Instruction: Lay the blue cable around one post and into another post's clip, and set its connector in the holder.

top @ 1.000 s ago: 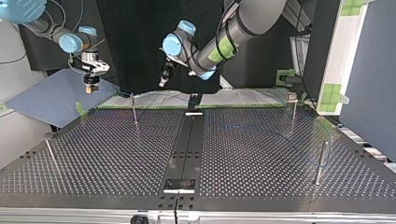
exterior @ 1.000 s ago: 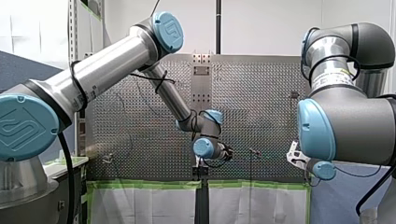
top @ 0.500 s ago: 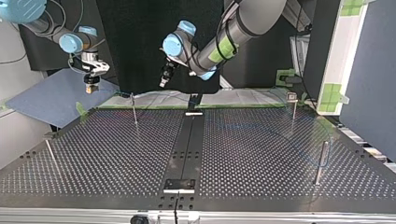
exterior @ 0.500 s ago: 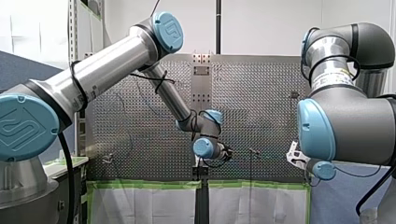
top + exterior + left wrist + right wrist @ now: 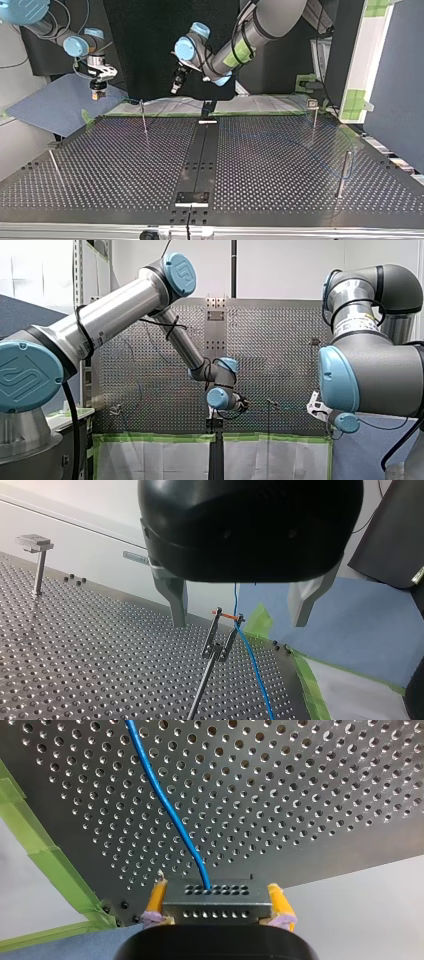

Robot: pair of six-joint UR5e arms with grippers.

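Blue cable point(image 5: 167, 805), ending in a grey metal perforated connector point(image 5: 215, 904) clamped between the yellow pads point(image 5: 157, 897) of my right end effector point(image 5: 216, 892). Leading away ahead of that end effector over the perforated surface point(image 5: 310, 790) in a slack, gentle curve. Just beside the same end effector, green tape point(image 5: 40, 855) along the surface's edge and a corner of blue cloth point(image 5: 55, 945).

From the left wrist: my left end effector point(image 5: 239, 622) spread wide, metal fingers point(image 5: 175, 597) well apart, gripping nothing. Straight ahead and between those fingers, a thin post point(image 5: 200, 690) carrying a forked clip point(image 5: 221, 637) with a small orange pin point(image 5: 225, 614) across its top. Same cable right at one prong of the fork, then running on over the surface beneath the end effector; seated in the fork or merely beside it, cannot tell. Well off to one side, a flat-headed post point(image 5: 35, 555). On the other side, more green tape and blue cloth past the surface's edge.

From across the surface: my right end effector point(image 5: 98, 92) hanging off the far corner above the cloth, well apart from my left end effector point(image 5: 175, 86), itself poised over the far edge near the thin post point(image 5: 144, 117). Well away from both, a capped post point(image 5: 313, 114), a thicker post point(image 5: 345, 172) and a leaning post point(image 5: 54, 165). A dark plate point(image 5: 192, 197) on the centre strip, far from both end effectors.
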